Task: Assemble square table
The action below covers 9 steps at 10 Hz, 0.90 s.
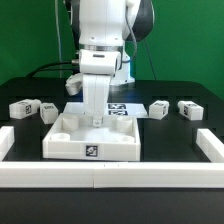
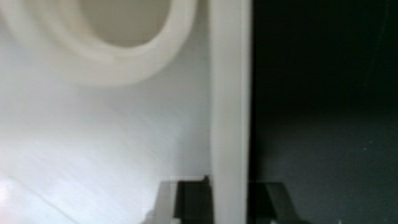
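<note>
The white square table top (image 1: 70,132) lies on the black table with its raised rim up and a tag on its front wall. My gripper (image 1: 95,118) reaches down onto its far rim. In the wrist view the upright rim wall (image 2: 230,100) runs between my two dark fingers (image 2: 185,205), which stand tight against it on both sides, so the gripper (image 2: 231,206) is shut on the rim. A round socket (image 2: 125,45) shows on the tray's floor. Several small tagged legs lie apart: two (image 1: 22,108) at the exterior view's left, two (image 1: 189,109) at the right.
Long white border rails run along the front (image 1: 110,178), the left (image 1: 5,140) and the right (image 1: 210,146). The marker board (image 1: 119,107) lies just behind the table top, by the arm's base.
</note>
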Tool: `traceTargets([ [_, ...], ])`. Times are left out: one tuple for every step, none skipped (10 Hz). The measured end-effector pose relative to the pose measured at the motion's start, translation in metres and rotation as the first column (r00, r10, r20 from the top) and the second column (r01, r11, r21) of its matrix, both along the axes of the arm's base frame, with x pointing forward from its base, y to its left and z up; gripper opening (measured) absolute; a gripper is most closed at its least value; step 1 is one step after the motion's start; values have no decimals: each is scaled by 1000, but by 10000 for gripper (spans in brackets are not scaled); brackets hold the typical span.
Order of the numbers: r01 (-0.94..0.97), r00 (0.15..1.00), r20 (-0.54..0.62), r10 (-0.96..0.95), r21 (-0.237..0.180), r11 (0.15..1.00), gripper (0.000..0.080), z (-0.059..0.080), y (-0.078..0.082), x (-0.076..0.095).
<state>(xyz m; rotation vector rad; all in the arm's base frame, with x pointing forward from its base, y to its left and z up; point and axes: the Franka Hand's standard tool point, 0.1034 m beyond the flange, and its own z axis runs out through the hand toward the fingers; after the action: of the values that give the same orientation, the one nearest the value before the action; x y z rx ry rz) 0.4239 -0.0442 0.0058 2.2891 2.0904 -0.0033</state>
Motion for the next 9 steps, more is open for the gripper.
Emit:
traceTargets([
  [0, 1000, 0, 0, 0, 1000, 51, 0, 0, 0],
  [0, 1000, 0, 0, 0, 1000, 51, 0, 0, 0],
  [0, 1000, 0, 0, 0, 1000, 51, 0, 0, 0],
  [0, 1000, 0, 0, 0, 1000, 51, 0, 0, 0],
  [-4, 1000, 0, 4, 1, 1000, 51, 0, 2, 1],
  [-23, 1000, 5, 23, 5, 1000, 51, 0, 12, 5],
  [-52, 999, 17, 52, 12, 999, 51, 1, 32, 14],
  [-76, 997, 26, 76, 18, 997, 51, 2, 48, 23],
  [-87, 996, 36, 86, 25, 996, 51, 2, 64, 34],
])
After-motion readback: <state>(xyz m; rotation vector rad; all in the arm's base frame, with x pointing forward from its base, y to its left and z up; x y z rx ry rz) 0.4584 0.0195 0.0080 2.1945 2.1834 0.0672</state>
